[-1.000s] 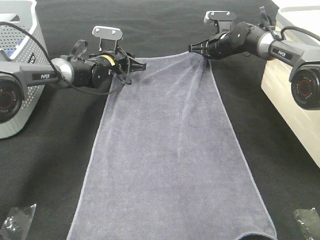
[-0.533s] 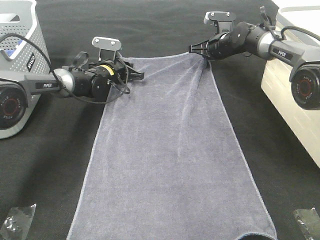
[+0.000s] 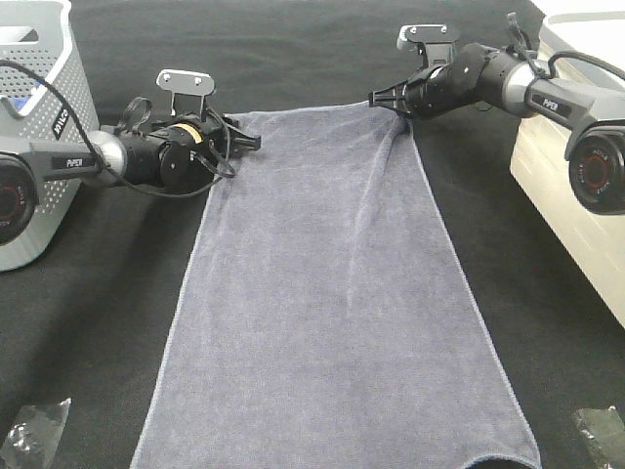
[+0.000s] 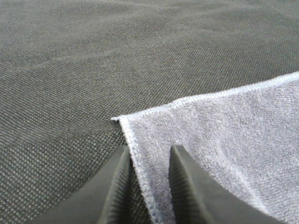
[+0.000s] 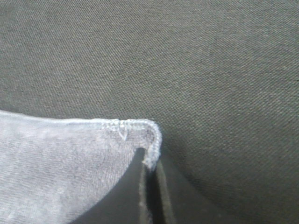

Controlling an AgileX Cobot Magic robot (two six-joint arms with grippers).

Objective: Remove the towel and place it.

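Now the right tool [image 3: 388,98] pinches the towel's [image 3: 332,313] far corner, towel flat on the black worktop [image 3: 312,49]; left tool [image 4: 147,161], parted astride the other far corner, should clamp its hem fully before lifting

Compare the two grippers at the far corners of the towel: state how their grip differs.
The right gripper is shut on the towel, pinching its far corner; the left gripper is open, its fingers straddling the hem of the other far corner without clamping it. In the exterior high view the right corner is lifted slightly, while the left corner lies flat on the black cloth. Both sit at the towel's far end.
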